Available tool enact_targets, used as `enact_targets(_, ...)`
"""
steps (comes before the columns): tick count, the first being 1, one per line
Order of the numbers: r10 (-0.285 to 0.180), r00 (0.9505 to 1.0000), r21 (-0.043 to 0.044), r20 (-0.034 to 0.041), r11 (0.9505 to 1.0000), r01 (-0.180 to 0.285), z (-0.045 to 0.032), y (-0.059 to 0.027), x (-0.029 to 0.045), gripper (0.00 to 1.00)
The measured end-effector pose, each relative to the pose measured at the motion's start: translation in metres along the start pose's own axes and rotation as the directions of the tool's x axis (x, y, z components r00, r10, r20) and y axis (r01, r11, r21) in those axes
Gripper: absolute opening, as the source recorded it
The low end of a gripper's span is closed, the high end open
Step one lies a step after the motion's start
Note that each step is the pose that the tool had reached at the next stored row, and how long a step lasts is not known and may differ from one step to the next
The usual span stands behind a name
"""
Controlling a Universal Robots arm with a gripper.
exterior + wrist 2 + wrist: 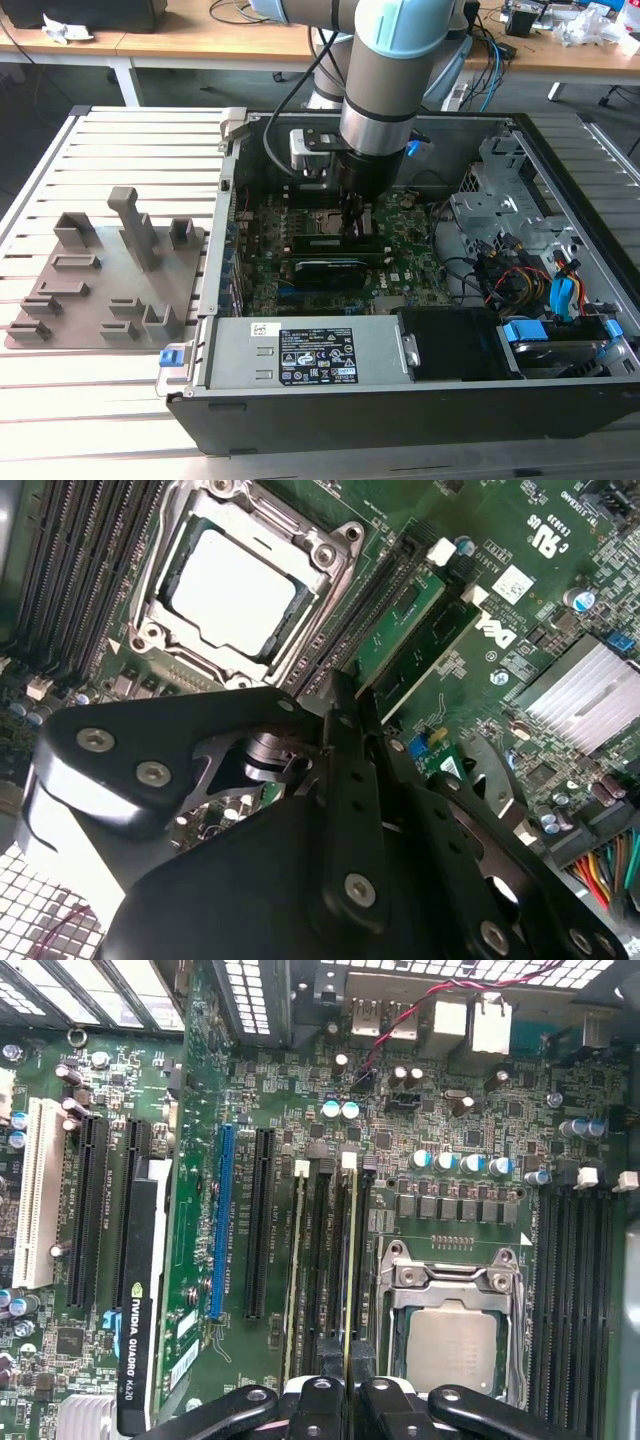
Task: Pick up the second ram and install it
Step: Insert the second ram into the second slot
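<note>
The second ram (348,1260) is a thin green stick seen edge-on, standing in a slot beside the CPU socket (452,1332). In the second wrist view the second ram (402,612) shows its green face next to another stick (445,648). My gripper (347,1392) is shut on its near end, black fingertips pressed against both faces. In the exterior view my gripper (352,225) hangs straight down over the motherboard (400,265) inside the open case. A first stick (297,1270) sits two slots away. Whether the held stick is fully down in its slot I cannot tell.
A black graphics card (325,268) lies across the board near the gripper. The power supply (310,355) runs along the case's near wall. Drive cage and cables (520,260) crowd the exterior view's right. A grey fixture tray (100,280) rests outside the case on the left.
</note>
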State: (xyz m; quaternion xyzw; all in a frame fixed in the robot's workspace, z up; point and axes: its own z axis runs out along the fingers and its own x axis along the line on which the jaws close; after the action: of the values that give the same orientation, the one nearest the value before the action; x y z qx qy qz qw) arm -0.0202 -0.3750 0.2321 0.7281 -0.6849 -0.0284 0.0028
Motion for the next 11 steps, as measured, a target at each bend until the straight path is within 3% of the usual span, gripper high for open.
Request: enact_targets(11, 0.000, 1.0000, -0.0018, -0.0009, 1.0000, 0.000, 0.0059, -0.0004, 0.0010, 0.14)
